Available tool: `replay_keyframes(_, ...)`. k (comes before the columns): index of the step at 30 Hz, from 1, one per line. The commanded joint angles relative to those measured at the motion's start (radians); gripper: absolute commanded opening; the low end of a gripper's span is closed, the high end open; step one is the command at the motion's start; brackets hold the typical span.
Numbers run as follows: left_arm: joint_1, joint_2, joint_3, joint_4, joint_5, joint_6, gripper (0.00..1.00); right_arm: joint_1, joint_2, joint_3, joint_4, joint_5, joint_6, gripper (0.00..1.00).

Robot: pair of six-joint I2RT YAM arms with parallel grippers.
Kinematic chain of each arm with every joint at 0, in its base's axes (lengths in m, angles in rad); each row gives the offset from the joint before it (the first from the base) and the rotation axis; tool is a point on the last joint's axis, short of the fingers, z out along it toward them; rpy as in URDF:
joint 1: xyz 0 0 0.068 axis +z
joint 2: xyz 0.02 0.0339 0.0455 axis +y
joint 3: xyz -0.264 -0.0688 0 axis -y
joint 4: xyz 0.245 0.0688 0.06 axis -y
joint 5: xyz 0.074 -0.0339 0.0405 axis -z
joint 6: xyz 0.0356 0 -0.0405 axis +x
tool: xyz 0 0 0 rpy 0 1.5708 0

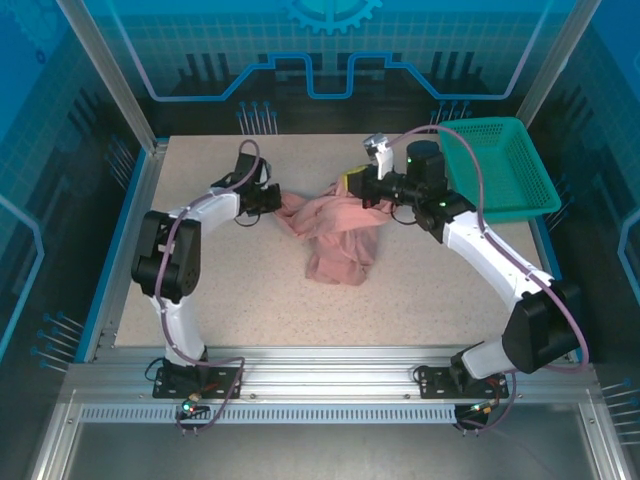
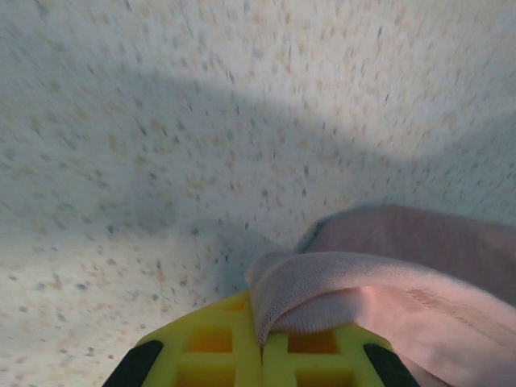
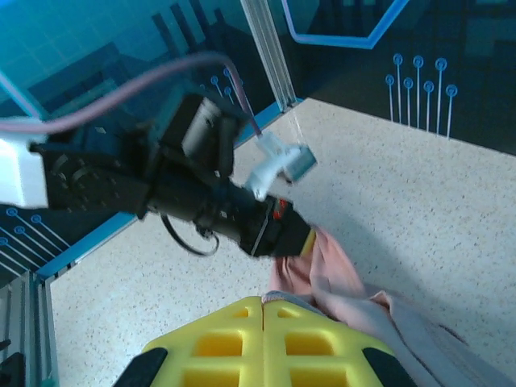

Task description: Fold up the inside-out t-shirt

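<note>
The left arm point(image 1: 170, 262) rises from its base at 7 o'clock, elbow out toward 9, forearm reaching toward 1; the left gripper point(image 1: 270, 198) points to 3 o'clock, its yellow fingers point(image 2: 214, 348) pressed together on a fold of the shirt point(image 2: 339, 282); the right arm point(image 1: 500, 268) arcs from 5 o'clock toward 11; the right gripper point(image 1: 352, 183) points to 9 o'clock, jaws closed tight.

- Left hand point(image 2: 261, 353) at bottom centre — yellow fingers pressed together on a pink t-shirt point(image 2: 379, 294) hem.
- Cloth trails toward lower right.
- Speckled surface point(image 2: 201, 121) above — shadow-banded.
</note>
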Motion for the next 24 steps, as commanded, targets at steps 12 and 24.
replay_keyframes(12,-0.016,-0.289,-0.412,0.373,0.233,-0.15,0.53,-0.125,-0.038,0.074,0.072,-0.112,0.051,0.0)
replay_keyframes(24,-0.31,-0.301,-0.283,0.565,0.388,-0.037,0.68,-0.084,0.051,0.18,0.001,-0.119,0.07,0.0)
